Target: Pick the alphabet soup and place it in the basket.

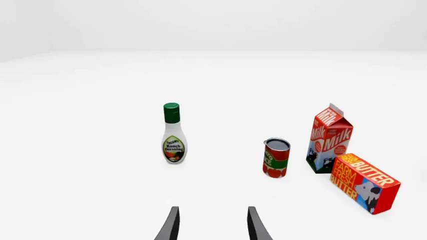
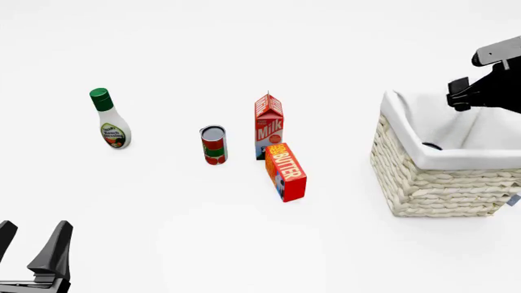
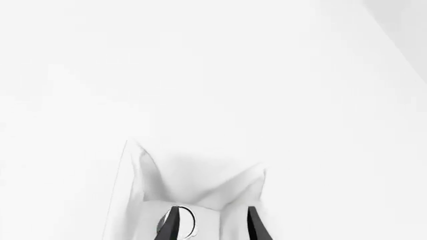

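Observation:
The basket, cream wicker with a white cloth lining, stands at the right. Inside it a small round silvery disc shows, apparently the alphabet soup's top; its label is hidden. In the front view only a small dark sliver shows there. My right gripper hangs above the basket's inside, open and empty; in the right wrist view its fingers stand apart over the lining. My left gripper is open and empty at the near left, also seen in the left wrist view.
A ranch dressing bottle stands at the left. A red-and-green can, a milk carton and a butter box stand in the middle. The left wrist view shows the bottle, can, carton and butter.

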You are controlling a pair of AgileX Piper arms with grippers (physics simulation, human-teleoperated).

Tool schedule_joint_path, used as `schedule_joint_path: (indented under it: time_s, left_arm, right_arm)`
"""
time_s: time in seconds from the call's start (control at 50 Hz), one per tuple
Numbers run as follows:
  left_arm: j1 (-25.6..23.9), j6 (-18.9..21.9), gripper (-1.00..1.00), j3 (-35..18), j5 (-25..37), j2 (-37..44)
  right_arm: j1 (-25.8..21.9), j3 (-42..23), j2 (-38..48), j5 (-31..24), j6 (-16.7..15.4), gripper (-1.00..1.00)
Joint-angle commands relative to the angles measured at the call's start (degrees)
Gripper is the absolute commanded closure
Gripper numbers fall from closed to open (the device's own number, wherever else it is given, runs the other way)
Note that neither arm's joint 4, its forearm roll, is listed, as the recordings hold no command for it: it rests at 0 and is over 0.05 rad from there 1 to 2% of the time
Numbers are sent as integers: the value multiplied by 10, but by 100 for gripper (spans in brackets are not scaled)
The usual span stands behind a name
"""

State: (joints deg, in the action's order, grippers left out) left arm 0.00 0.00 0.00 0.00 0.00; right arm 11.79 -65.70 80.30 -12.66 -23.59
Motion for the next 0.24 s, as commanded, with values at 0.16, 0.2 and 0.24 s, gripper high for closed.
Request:
schedule_joint_path:
  time_s: [0.16,0.2,0.24]
  left_arm:
    - [0,0,-100,0,0,0]
    - [0,0,-100,0,0,0]
    - [0,0,-100,0,0,0]
  right_arm:
    - [-36,-11,-243,-90,66,-100]
    - [-39,0,-273,-88,68,-100]
    - [-59,14,-324,-93,88,-100]
